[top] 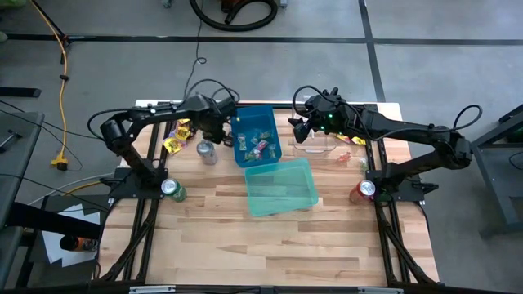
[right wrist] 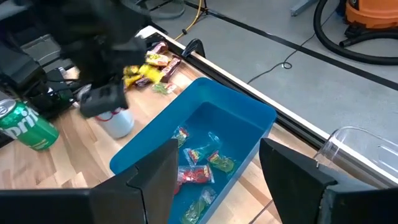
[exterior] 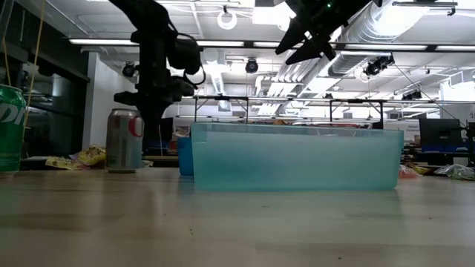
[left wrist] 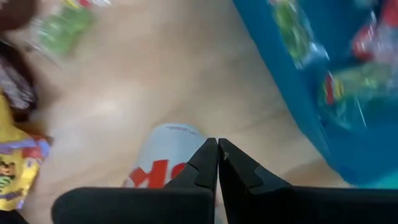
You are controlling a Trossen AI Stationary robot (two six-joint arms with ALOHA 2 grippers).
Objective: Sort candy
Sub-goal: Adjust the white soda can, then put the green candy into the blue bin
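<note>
From my station I find the left end effector [left wrist: 217, 163] closed tight with nothing between its jaws, hanging just above the silver can [top: 207, 152] that stands on the desk [top: 270, 245] between the loose candy [top: 178, 136] and the blue bin [top: 242, 153]. The right end effector [right wrist: 214, 171] stands partly open and empty, raised over the far right part of the desk beside a clear container [top: 313, 145]. The unsorted candy lies at the far left of the desk, yellow packets with darker wrappers and a green piece among them, close to the left arm. I judge these pieces very light, soft and crinkly, with slick film wrappers that will slide or flip under a glancing touch; the best hold looks to be across the flat body of a packet or on a crimped end, taken from above with the jaws opened first. The blue bin already holds several green, red and pink pieces scattered over its floor. The teal bin [top: 281, 188], nearer the front, appears empty from above, and the low view shows nothing through its translucent wall. What the clear container holds I cannot tell; a few small pieces [top: 347, 140] lie on the desk just beside it. A green can [top: 172, 190] and a red can [top: 363, 191] stand by the arm bases, no part of the sorting.
</note>
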